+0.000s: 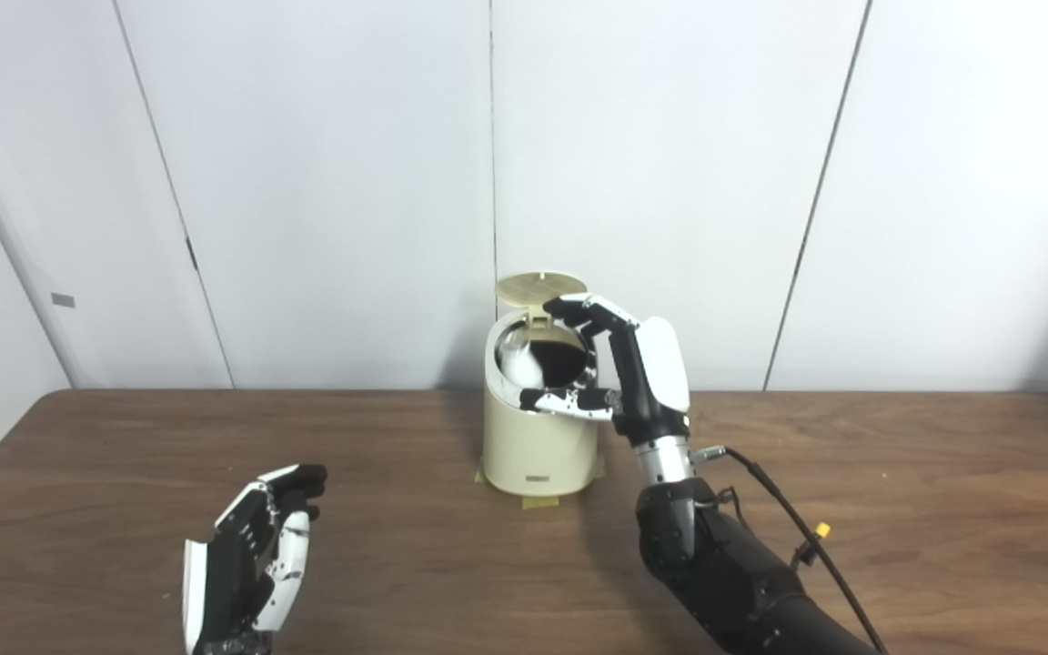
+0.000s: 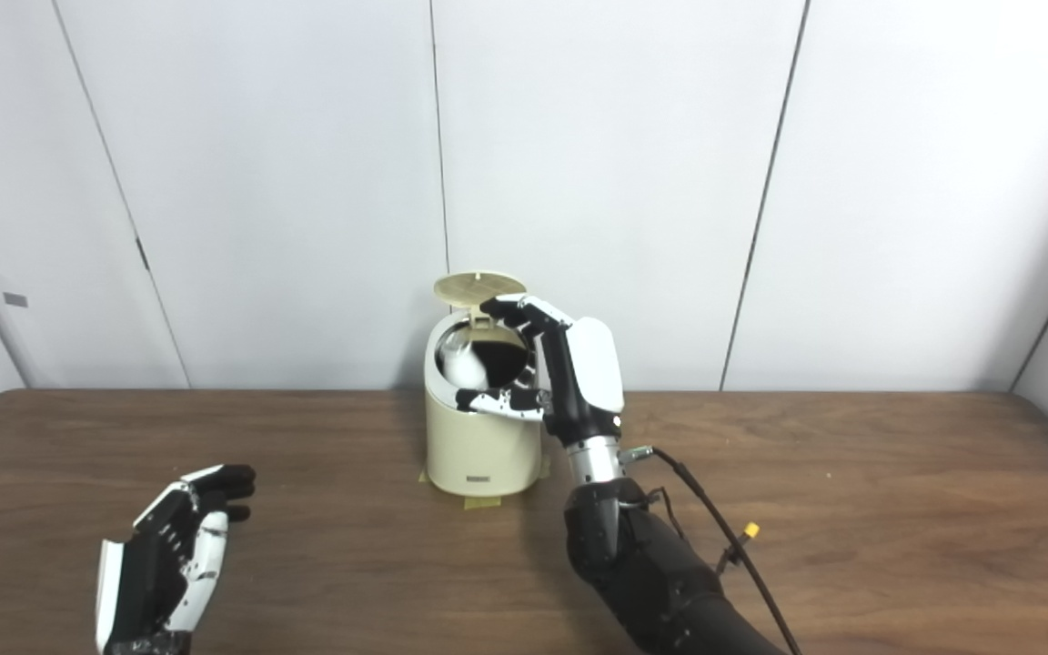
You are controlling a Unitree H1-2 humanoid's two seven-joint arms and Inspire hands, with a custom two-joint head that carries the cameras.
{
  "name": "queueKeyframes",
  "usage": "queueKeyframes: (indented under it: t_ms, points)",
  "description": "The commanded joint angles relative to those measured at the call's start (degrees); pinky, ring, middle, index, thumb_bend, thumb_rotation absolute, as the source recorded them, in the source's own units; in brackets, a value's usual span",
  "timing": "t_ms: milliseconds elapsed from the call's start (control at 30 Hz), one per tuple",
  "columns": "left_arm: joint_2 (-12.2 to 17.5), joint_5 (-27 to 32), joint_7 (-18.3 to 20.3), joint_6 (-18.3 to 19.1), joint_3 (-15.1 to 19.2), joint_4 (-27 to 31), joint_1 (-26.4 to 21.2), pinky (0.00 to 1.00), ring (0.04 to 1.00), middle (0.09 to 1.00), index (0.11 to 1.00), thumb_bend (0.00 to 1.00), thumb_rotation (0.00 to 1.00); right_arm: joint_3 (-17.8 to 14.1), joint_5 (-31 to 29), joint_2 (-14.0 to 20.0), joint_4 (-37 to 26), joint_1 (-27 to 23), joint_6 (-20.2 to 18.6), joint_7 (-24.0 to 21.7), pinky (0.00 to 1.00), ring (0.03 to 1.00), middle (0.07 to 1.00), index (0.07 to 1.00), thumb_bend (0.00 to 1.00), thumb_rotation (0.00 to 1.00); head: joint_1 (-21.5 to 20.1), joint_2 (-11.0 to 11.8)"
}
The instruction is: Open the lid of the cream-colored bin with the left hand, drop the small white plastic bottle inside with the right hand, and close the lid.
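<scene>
Presently the right hand (image 1: 619,364) is spread, holding nothing, over the bin (image 1: 538,437) mouth, the white bottle (image 1: 517,362) just inside beneath the raised lid (image 1: 539,288). Left hand (image 1: 256,555), near and left of the bin, hangs empty and part-curled. Risk: withdrawing fingers may catch the rim and shift the bin, or the bottle may jam the lid.

The right hand (image 1: 619,364) was raised on an upright wrist, its back turned rightward, with fingers (image 1: 579,314) and thumb spread apart in a wide curl and gripping nothing. Its dark forearm rose from the lower right. The left hand (image 1: 251,555) hung low at the left, empty, fingers loosely bent and apart, palm facing right.
</scene>
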State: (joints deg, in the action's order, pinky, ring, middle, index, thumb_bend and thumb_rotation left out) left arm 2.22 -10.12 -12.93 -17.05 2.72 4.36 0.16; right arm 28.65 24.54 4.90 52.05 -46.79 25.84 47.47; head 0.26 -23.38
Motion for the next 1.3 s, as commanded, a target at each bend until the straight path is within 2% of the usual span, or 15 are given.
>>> queueKeyframes:
  t_ms: [0,167,367,467,500,533,633,833,967,1100,1267]
  points:
    - [-2.66,-1.36,-0.15,-2.05,-1.81,-3.94,1.07,0.62,0.692,0.693,0.662,0.18,0.56,-0.91,0.3,0.19,-1.51,-2.28,1.07,0.4,0.56,0.628,0.645,0.645,0.94,0.12,0.09,-0.02]
    - [-2.59,-1.49,-0.18,-2.01,-1.8,-4.01,1.05,0.62,0.692,0.693,0.66,0.18,0.52,-1.13,0.45,0.13,-1.69,-2.17,1.07,0.51,0.56,0.621,0.639,0.639,0.94,0.12,0.09,-0.02]
    - [-2.46,-1.63,-0.23,-2.15,-1.76,-4.32,0.91,0.62,0.688,0.692,0.663,0.18,0.54,-2.13,0.48,-0.15,-1.74,-1.81,1.07,1.15,0.54,0.602,0.622,0.617,0.91,0.14,-0.04,0.16]
    - [-2.38,-1.54,-0.17,-2.14,-1.75,-4.54,0.75,0.62,0.688,0.694,0.666,0.18,0.54,-3.59,-0.16,-0.56,-1.47,-1.27,1.07,2.08,0.46,0.516,0.551,0.568,0.83,0.16,-0.24,0.19]
    - [-2.34,-1.59,-0.16,-2.21,-1.77,-4.59,0.73,0.62,0.691,0.694,0.666,0.18,0.54,-4.41,-0.23,-0.66,-1.67,-0.82,1.06,2.5,0.4,0.448,0.5,0.518,0.71,0.16,-0.24,0.19]
    - [-2.31,-1.63,-0.15,-2.26,-1.79,-4.61,0.74,0.62,0.691,0.694,0.666,0.18,0.55,-5.07,-0.17,-0.74,-1.85,-0.49,1.05,2.72,0.38,0.425,0.481,0.5,0.62,0.16,-0.24,0.19]
    - [-2.34,-1.69,-0.27,-1.98,-1.72,-4.7,0.62,0.62,0.693,0.695,0.665,0.19,0.55,-6.71,-3.23,-0.29,-6.58,2.26,1.08,1.15,0.33,0.375,0.442,0.482,0.53,0.15,-0.49,0.19]
    - [-2.06,-1.37,-0.22,-3.08,-1.67,-5.57,0.28,0.62,0.689,0.69,0.659,0.19,0.54,-10.77,-6.19,1.13,-17.1,9.4,1.07,-1.51,0.29,0.362,0.44,0.482,0.49,0.17,-1.0,0.3]
    - [-1.97,-1.41,-0.2,-2.86,-1.64,-5.82,0.08,0.62,0.689,0.692,0.662,0.19,0.58,-15.28,-6.25,0.83,-23.31,15.13,1.03,-2.56,0.35,0.402,0.465,0.485,0.48,0.17,-1.16,0.2]
    - [-1.75,-1.2,-0.12,-2.87,-1.5,-6.08,-0.18,0.62,0.689,0.692,0.661,0.19,0.58,-18.27,-6.29,1.19,-28.92,20.7,1.03,-4.58,0.38,0.421,0.469,0.484,0.49,0.16,-1.44,0.17]
    - [-1.65,0.08,0.2,-3.11,-1.24,-6.1,-0.2,0.63,0.695,0.694,0.65,0.2,0.53,-20.97,-7.56,2.5,-35.33,26.85,0.86,-11.35,0.42,0.489,0.524,0.489,0.49,0.15,-1.63,-0.13]
